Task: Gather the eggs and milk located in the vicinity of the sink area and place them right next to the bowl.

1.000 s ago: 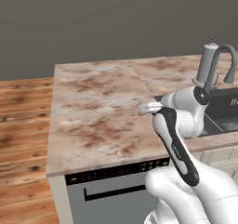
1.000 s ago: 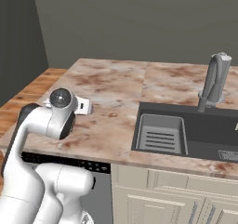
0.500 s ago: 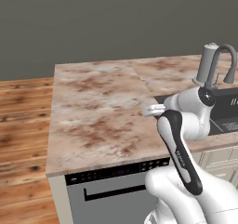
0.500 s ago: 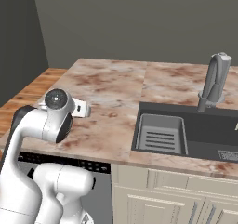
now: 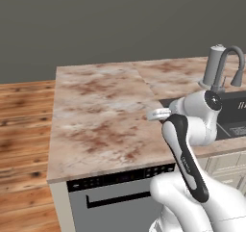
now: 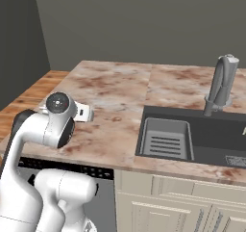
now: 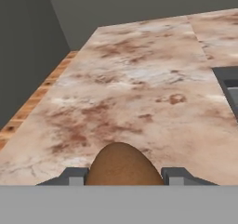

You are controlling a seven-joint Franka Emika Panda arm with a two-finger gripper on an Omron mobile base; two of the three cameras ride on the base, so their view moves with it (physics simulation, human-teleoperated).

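Observation:
One of the eggs (image 7: 122,165), brown and oval, sits between the two dark fingertips (image 7: 74,175) of my gripper (image 7: 124,174), which is shut on it above the marbled countertop (image 7: 139,93). The white hand (image 5: 156,113) hovers over the counter just left of the sink (image 5: 236,111), a dark recessed basin (image 6: 216,135) with a grey arched faucet (image 6: 222,84). From the right base view the hand (image 6: 84,113) pokes out behind the arm's round joint. The milk and the bowl are out of view.
A ribbed grey rack (image 6: 166,138) lies in the sink's left half. The brown marbled counter (image 5: 101,110) stretches left to an edge over wooden floor (image 5: 24,130). A dishwasher front (image 5: 115,197) sits below the counter's near edge.
The arm's elbow has shifted slightly; the hand has edged a little along the counter. The egg stays gripped.

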